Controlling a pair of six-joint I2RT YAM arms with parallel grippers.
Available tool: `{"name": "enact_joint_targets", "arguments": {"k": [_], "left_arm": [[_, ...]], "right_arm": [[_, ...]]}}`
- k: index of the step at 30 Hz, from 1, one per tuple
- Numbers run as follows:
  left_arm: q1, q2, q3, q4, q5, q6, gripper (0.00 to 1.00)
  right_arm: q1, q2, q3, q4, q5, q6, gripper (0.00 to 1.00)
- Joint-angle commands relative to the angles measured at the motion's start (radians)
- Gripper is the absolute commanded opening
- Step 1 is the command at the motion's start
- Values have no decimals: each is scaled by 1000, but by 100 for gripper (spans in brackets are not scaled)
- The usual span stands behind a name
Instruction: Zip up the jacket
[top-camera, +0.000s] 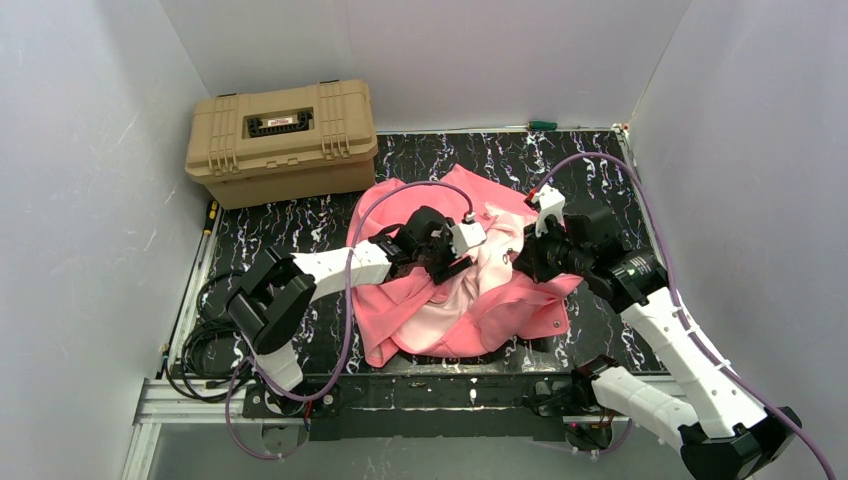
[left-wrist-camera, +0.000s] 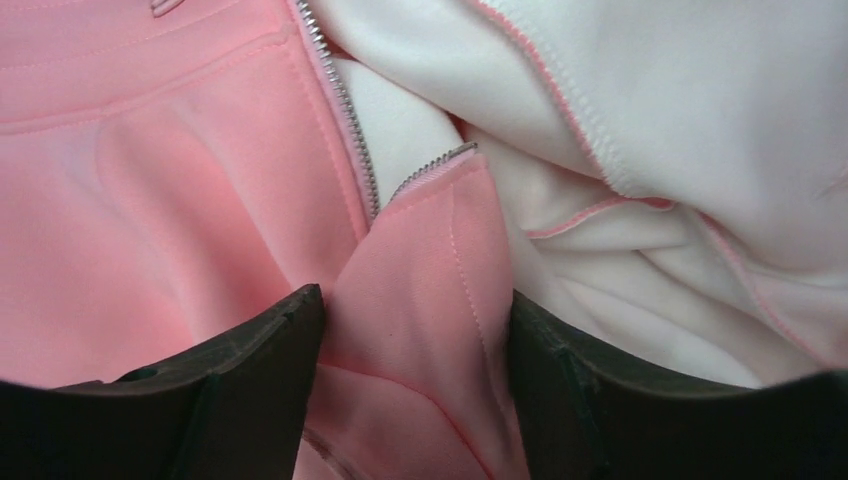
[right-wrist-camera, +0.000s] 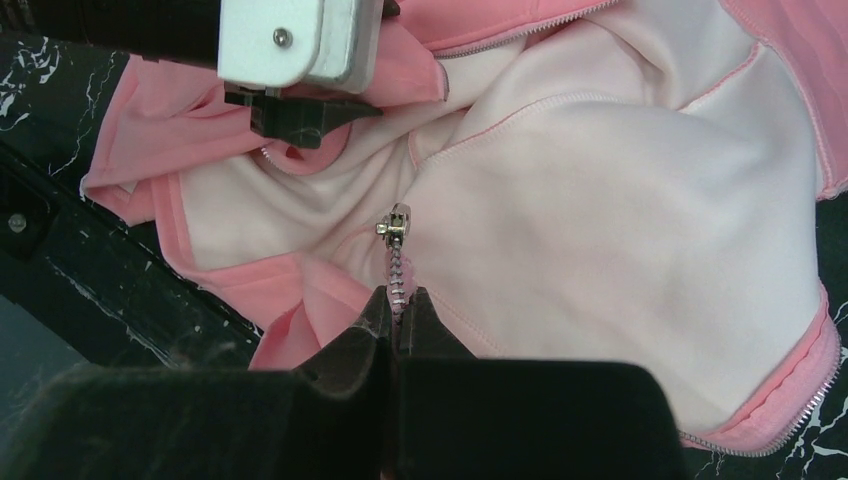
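The salmon-pink jacket (top-camera: 470, 310) lies crumpled on the dark marbled table, its front spread so the pale lining (right-wrist-camera: 600, 180) shows. My right gripper (right-wrist-camera: 399, 292) is shut on the zipper tape just below the metal slider (right-wrist-camera: 396, 222). My left gripper (left-wrist-camera: 415, 295) is open, and a raised fold of pink fabric (left-wrist-camera: 420, 260) fills the gap between its fingers. A row of zipper teeth (left-wrist-camera: 345, 110) runs just above that fold. Seen from above, the left gripper (top-camera: 447, 262) and right gripper (top-camera: 520, 258) face each other over the jacket's middle.
A tan hard case (top-camera: 285, 140) stands at the back left, close to the jacket's hood side. A green-handled tool (top-camera: 542, 125) lies at the back edge. Cables (top-camera: 205, 320) coil at the left edge. White walls enclose the table on three sides.
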Motion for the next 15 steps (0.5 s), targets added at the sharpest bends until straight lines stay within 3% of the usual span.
{"name": "enact_joint_targets", "arguments": {"k": [1, 5, 12, 15], "left_arm": [[27, -45, 42, -49, 35, -8, 55], [28, -82, 57, -89, 53, -25, 30], [28, -141, 120, -209, 67, -40, 28], [40, -204, 147, -280, 117, -1, 13]], "right_arm": [[-7, -18, 49, 0, 8, 17, 1], [-7, -16, 46, 7, 2, 15, 1], [-7, -9, 41, 18, -48, 6, 1], [-7, -8, 46, 22, -86, -6, 1]]}}
